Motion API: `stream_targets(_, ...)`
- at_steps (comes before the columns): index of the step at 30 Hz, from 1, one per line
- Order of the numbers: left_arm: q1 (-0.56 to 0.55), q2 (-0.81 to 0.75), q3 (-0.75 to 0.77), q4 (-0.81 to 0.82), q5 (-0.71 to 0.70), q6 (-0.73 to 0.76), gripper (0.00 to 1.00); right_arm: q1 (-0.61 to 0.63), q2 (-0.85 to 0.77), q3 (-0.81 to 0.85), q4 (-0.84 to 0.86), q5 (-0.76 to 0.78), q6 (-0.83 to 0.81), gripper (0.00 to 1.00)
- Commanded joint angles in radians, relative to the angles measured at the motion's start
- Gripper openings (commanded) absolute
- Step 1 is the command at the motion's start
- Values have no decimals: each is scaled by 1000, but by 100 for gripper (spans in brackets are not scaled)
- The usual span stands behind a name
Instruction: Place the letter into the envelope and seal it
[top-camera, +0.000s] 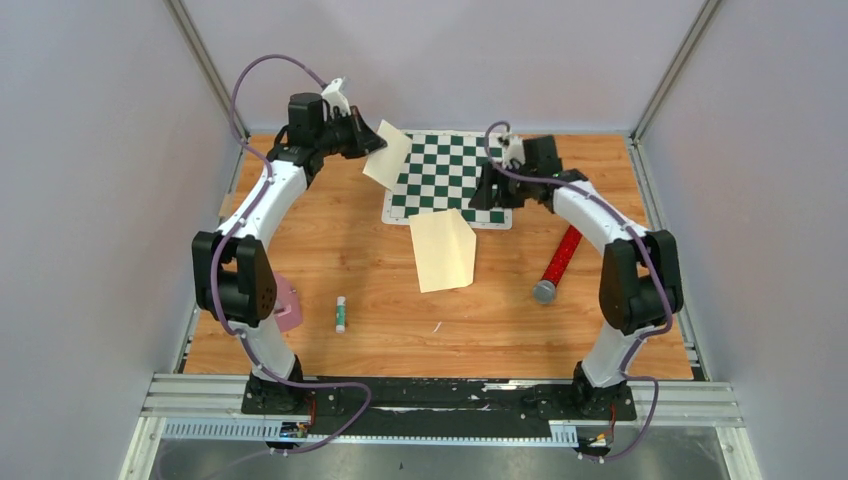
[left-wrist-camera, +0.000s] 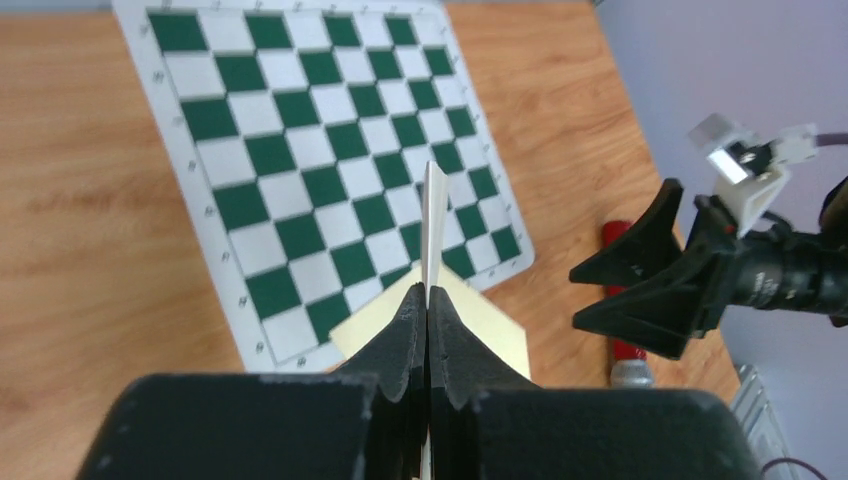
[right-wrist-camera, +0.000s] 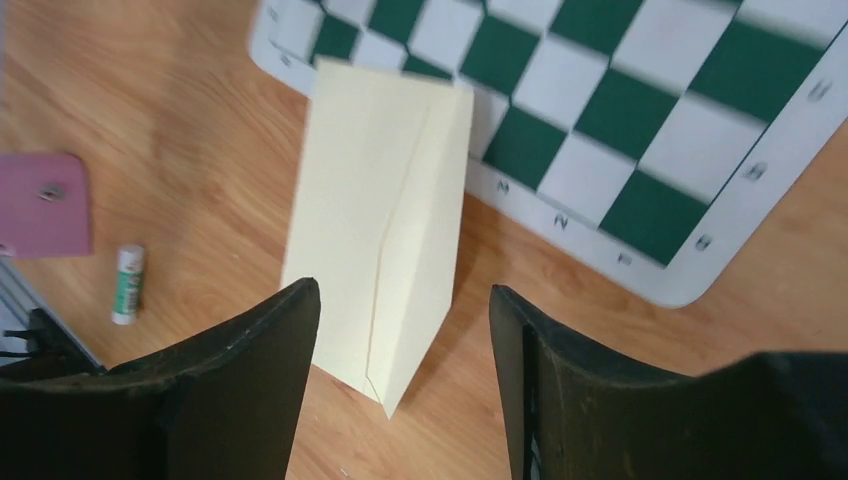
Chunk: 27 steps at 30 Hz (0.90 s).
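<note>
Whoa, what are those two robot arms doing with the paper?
The left pincer is shut on the letter, holding it up in the air by the chessboard's left edge. The envelope lies flat on the table, its top end on the chessboard. The letter is not inside it yet. The right pincer is open and hangs over the chessboard near the envelope, holding nothing.

One each: letter (top-camera: 388, 155), envelope (top-camera: 442, 250), chessboard (top-camera: 450, 165), glue stick (top-camera: 341, 314), red tube (top-camera: 560, 258)

The pale letter (top-camera: 388, 155) hangs tilted in the air over the left edge of the chessboard (top-camera: 445, 170); the cream envelope (top-camera: 443, 250) lies flat, overlapping its near edge.
</note>
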Motion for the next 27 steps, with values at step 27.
stream_targets(27, 64, 126, 201, 813, 479, -423, 0, -11, 389, 778, 845, -815, 427, 76)
